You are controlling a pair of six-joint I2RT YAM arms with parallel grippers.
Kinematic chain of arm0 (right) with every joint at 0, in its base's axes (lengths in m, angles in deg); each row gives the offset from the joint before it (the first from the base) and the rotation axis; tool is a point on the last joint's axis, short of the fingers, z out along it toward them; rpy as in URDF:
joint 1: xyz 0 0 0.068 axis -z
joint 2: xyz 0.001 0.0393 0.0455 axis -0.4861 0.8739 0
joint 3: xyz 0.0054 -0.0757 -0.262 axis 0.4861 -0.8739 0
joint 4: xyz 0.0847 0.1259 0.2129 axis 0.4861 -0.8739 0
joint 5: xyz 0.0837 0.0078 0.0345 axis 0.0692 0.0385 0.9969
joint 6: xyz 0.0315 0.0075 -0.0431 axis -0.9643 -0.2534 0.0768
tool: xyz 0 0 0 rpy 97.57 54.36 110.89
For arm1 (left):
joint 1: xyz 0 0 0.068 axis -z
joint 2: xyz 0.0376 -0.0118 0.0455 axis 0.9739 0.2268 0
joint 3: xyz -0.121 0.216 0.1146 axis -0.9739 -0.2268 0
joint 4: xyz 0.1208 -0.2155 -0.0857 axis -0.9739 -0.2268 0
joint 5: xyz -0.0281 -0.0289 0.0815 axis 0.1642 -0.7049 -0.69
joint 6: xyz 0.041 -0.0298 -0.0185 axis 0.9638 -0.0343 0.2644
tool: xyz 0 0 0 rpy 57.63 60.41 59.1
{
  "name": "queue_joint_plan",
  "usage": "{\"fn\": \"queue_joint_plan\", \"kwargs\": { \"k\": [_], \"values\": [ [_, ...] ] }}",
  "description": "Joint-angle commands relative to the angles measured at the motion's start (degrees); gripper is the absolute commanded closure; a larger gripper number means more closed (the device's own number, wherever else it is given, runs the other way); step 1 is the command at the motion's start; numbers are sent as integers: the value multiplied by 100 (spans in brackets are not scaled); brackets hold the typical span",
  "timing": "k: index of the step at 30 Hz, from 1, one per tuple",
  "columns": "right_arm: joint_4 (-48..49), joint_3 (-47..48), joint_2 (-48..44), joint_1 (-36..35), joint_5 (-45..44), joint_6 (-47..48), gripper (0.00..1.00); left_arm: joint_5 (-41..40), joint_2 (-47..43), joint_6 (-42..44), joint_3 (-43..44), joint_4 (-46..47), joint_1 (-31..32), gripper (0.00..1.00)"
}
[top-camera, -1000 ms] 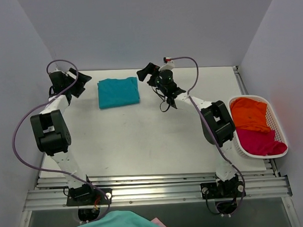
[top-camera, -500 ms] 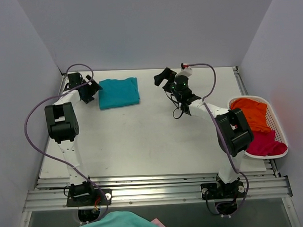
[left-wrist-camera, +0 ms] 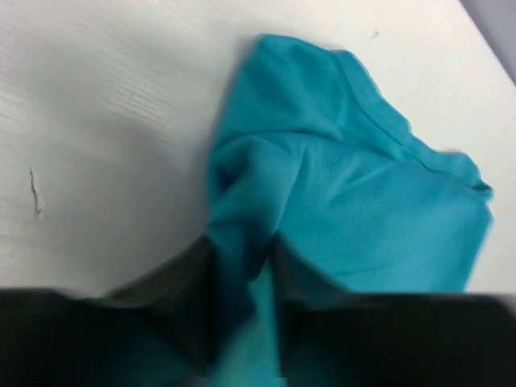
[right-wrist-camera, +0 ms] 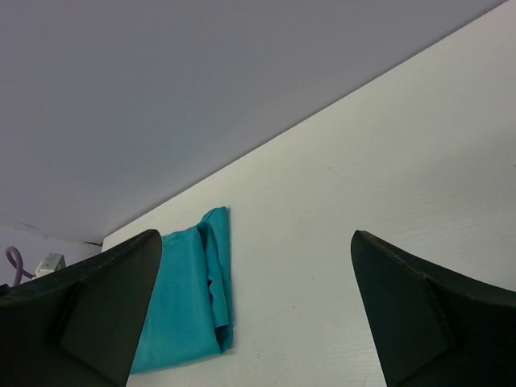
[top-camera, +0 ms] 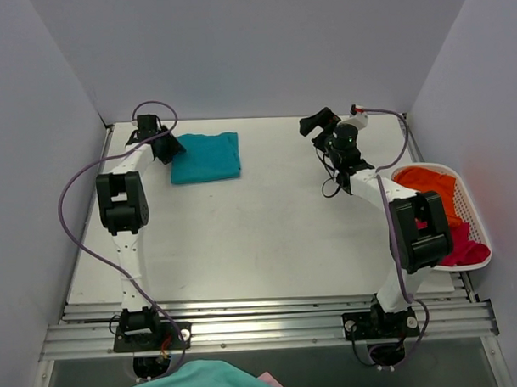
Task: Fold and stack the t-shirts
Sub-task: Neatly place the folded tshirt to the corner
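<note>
**A:** so what's seen over on the left? where's the teal t-shirt (top-camera: 208, 157) parked?

**B:** it's laid folded at the far left of the table (top-camera: 260, 236), close to the back wall. Its left edge is met by the left gripper (top-camera: 166, 148). In the wrist view a ridge of the cloth is bunched up between the fingers (left-wrist-camera: 189, 278). It looks pinched there, tho the fingers are blurred, so how tight it's squeezed can't really be said.

**A:** ok, and further right?

**B:** the right gripper (top-camera: 318, 122) is raised above the far right part of the table, well apart from the teal t-shirt. Its jaws are spread wide and nothing is held between them. Past that, a white lattice basket (top-camera: 469, 205) is set at the table's right edge. The orange t-shirt (top-camera: 427, 196) is heaped in its far half and the magenta-red t-shirt (top-camera: 451, 242) is crumpled in the near half. The two are touching, and neither one is folded.
</note>
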Motion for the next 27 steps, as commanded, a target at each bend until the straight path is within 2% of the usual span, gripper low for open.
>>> {"fn": "queue_joint_plan", "kwargs": {
  "k": [1, 2, 3, 8, 14, 20, 21, 23, 24, 27],
  "values": [
    [396, -145, -311, 274, 141, -236, 0, -263, 397, 106, 516, -792, 55, 72],
    [449, -181, -302, 327, 384, -281, 0, -280, 485, 89, 675, -907, 64, 92],
    [545, -242, -302, 380, 430, -307, 0, -376, 642, 71, 851, -1038, 55, 97],
    [721, -330, -197, 608, 615, -448, 0, -526, 1012, -8, 1879, -1400, 29, 98],
    [862, -330, -12, 723, 791, -571, 0, -755, 1707, 132, 3539, -2208, -471, 98],
    [959, -269, 119, 767, 861, -606, 0, -1071, 1120, 431, 3244, -1999, -1367, 98],
    [976, -260, 163, 776, 887, -624, 0, -1132, 1040, 466, 3174, -1902, -1473, 83],
    [1107, -242, 234, 767, 967, -659, 0, -1211, 804, 528, 3155, -1831, -1727, 20],
    [1152, -234, 269, 767, 1002, -711, 0, -1264, 715, 554, 3129, -1726, -1798, 6],
    [1161, -137, 436, 767, 1134, -738, 0, -1581, 311, 528, 3086, -1665, -1966, 6]
  ]
}}
